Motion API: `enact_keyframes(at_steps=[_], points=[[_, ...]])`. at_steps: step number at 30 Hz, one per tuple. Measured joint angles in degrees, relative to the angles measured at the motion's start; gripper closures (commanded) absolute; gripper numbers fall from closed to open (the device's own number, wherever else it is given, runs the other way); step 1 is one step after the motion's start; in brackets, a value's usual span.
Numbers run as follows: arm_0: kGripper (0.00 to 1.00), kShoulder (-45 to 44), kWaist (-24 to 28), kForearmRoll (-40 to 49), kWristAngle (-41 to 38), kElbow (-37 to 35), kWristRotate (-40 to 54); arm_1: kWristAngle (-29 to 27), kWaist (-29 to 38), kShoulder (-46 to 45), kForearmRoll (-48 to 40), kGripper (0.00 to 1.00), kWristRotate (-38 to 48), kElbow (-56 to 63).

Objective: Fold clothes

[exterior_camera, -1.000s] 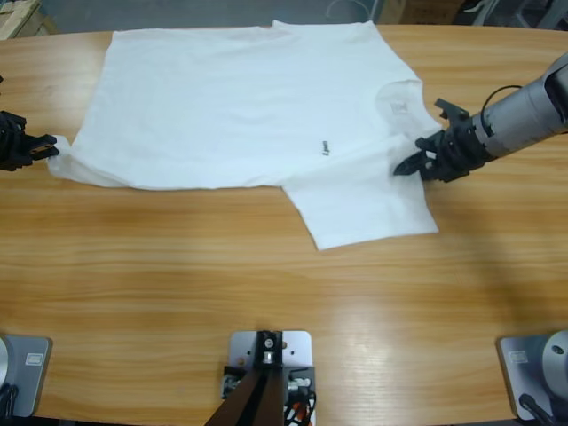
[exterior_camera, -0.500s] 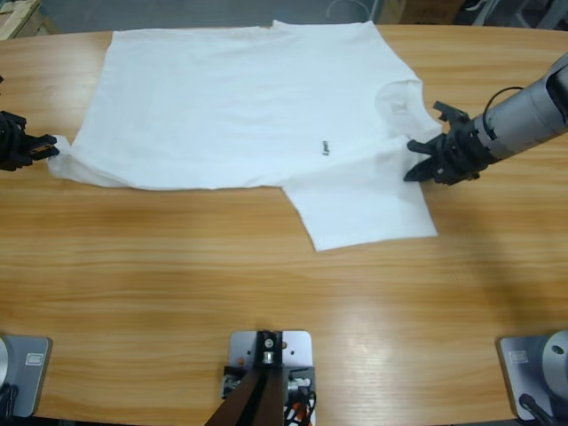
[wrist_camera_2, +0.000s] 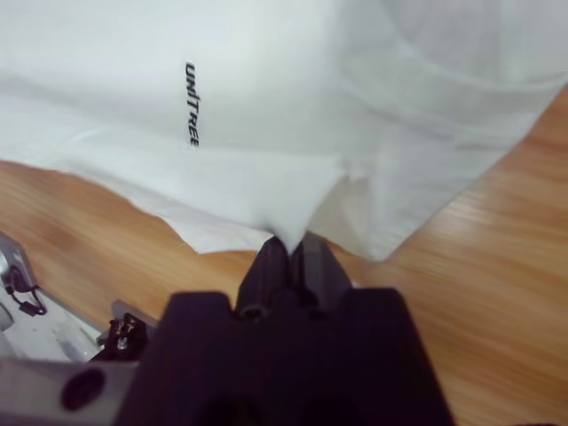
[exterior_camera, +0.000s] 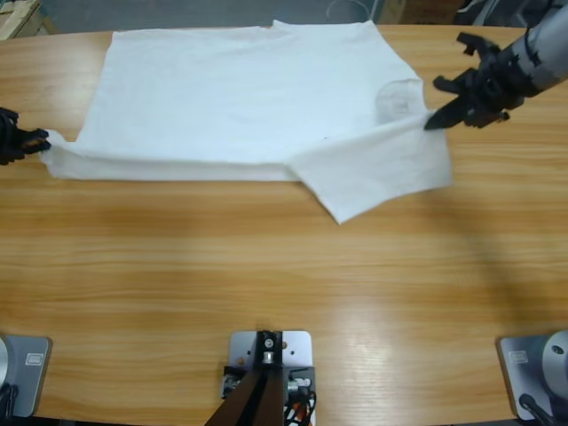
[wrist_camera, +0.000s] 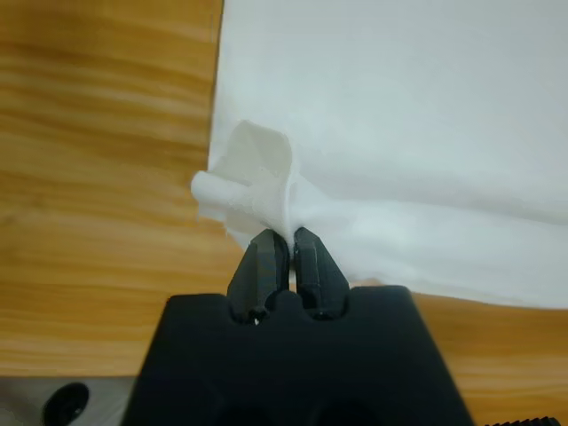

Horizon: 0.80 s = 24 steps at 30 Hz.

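Bench: the long wooden bench (exterior_camera: 266, 284) carries the shirt on its far half. The near half shows bare wood, with metal mounts along the near edge.
Shirt: the white T-shirt (exterior_camera: 240, 89) lies spread out wide, with its round neck toward the right tool. Most of it is flat on the bench.
Near edge of the shirt: this long edge is raised and rolled up a little between the two tools. The sleeve by the right tool (exterior_camera: 373, 173) hangs down in a loose point.
Writing: the small dark words on the chest (wrist_camera_2: 191, 105) show only from under the raised cloth, in the right wrist view.
Right tool: the right tool (exterior_camera: 441, 115) is beside the neck of the shirt. Its two black jaws are pressed together on a pinch of white cloth, and the cloth is pulled up off the bench.
Left tool: the left tool (exterior_camera: 40, 140) is at the other end of the shirt, at its bottom corner. Its jaws are clamped on a small bunch of that corner.
How far along: I think the first fold is only starting. The near edge is picked up at both ends but has not been laid over the rest of the shirt.
What is left: carry the near edge across the shirt, lay it flat, then make the other folds.
In the way: nothing sits on or beside the shirt. The loose sleeve could crumple under the fold.
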Motion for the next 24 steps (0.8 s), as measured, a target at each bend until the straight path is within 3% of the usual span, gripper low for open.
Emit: enact_keyframes(at_steps=[6,24], points=[[1.0,0.6,0.9,0.0,-0.9,-3.1,0.6,0.0,-0.4,1.9,2.2,1.0,-1.3,-3.2],[1.0,13.2,3.4,0.0,-1.0,-9.4,0.7,-0.2,-2.1,10.1,5.9,1.0,-3.0,-12.0]])
